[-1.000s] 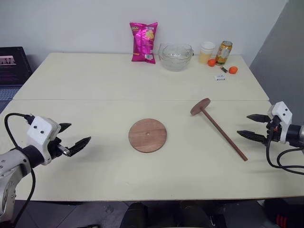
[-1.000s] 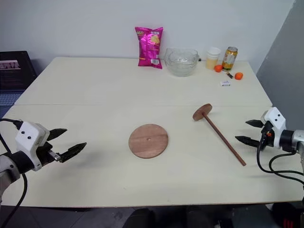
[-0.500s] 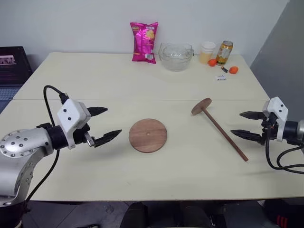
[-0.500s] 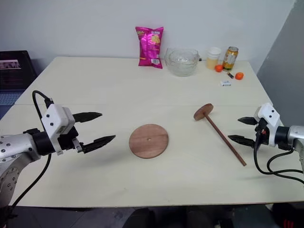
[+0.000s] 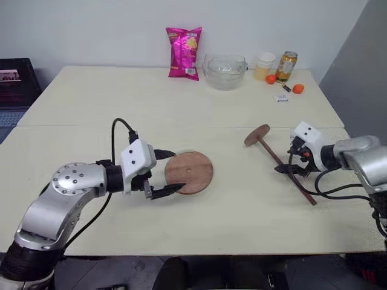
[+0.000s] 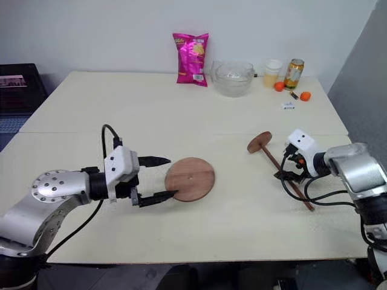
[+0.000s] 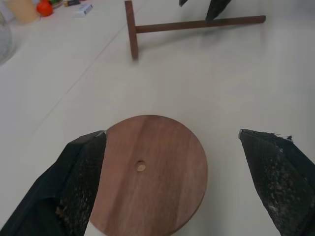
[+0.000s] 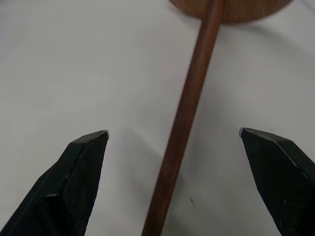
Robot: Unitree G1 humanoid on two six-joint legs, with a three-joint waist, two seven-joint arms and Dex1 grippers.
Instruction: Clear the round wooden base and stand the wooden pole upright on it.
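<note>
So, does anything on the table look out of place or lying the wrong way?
Yes: the wooden pole lies flat on the table to the right of the round wooden base, apart from it, although it should stand upright there. The base itself is bare. The open right pincer straddles the pole's shaft. Nothing looks spilled or broken.

round wooden base (image 5: 189,172): flat reddish-brown disc, small centre hole, bare, lying mid-surface | wooden pole (image 5: 284,169): dark thin rod, disc end, lying flat, right of base, apart
</note>
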